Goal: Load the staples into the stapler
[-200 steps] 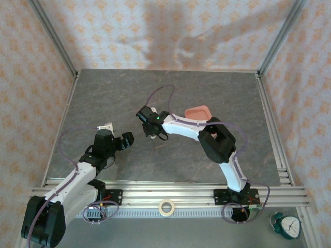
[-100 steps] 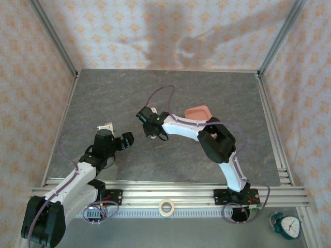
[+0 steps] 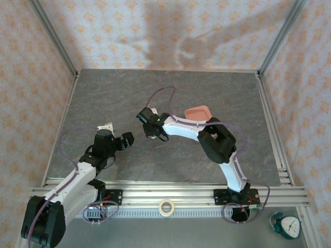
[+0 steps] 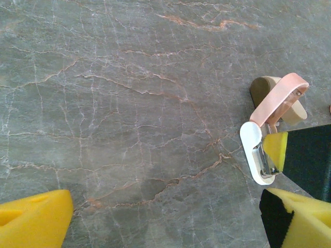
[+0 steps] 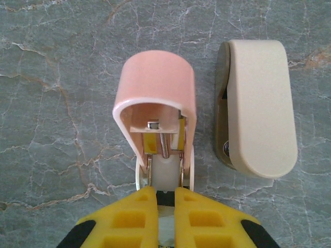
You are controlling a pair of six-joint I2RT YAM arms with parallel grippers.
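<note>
On the grey veined stone-look table (image 4: 129, 103), left to right:

1. Yellow-padded two-finger left gripper (image 4: 165, 209): jaws spread wide with nothing between them, hanging near the stapler on its left.
2. Pink-and-white plastic mini stapler (image 5: 155, 77) with a metal channel inside: lies flat near the table's middle, pink lid swung up and open. Judged light, rigid and smooth-shelled, so apt to skid or pivot under a push. The hinge and spring rod look the delicate parts. Best held across the sides of the white base, keeping the channel free.
3. Yellow-padded right gripper (image 5: 165, 192): fingers pinched almost together on the near end of the stapler's base. Whether any staples sit in the channel is too small to tell.
4. Beige rounded plastic piece (image 5: 256, 103): just beside the stapler, a gap between them.
5. Shallow pink tray (image 3: 199, 111): well apart, further right.
</note>
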